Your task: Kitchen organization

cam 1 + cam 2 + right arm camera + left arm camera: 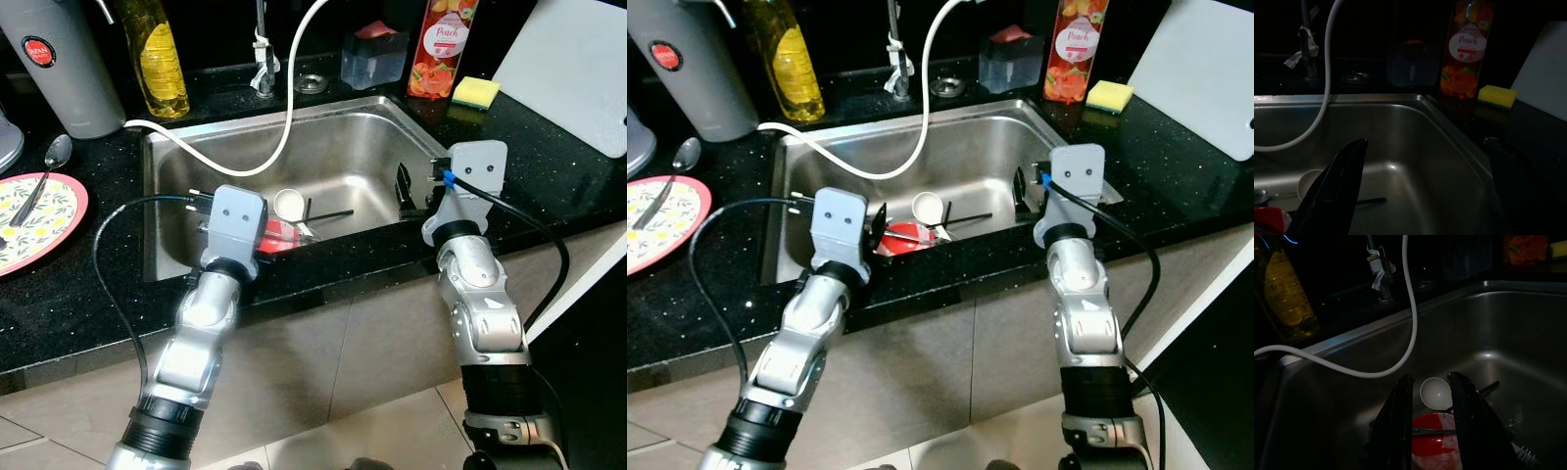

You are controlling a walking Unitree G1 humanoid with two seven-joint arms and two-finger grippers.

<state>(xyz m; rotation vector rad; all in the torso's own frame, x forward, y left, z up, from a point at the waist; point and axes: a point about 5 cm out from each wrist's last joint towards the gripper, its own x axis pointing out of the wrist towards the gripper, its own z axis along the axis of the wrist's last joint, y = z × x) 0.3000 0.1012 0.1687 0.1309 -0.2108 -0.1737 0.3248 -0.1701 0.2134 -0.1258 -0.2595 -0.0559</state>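
Your left claw point(1431, 431) hangs open over the red plate point(1432, 440) in the steel sink point(333, 147), ready to grasp; right claw point(1422, 191) waits, spread wide.

A steel sink point(372, 127) is set into the black counter. On its floor, near the front wall, lies a red plate point(1432, 431), flat, with a thin dark utensil point(1432, 431) across it. Just beyond it sits 1 small white cup point(288, 203), mouth up and tilted. A dark stick point(333, 213) lies beside the cup.
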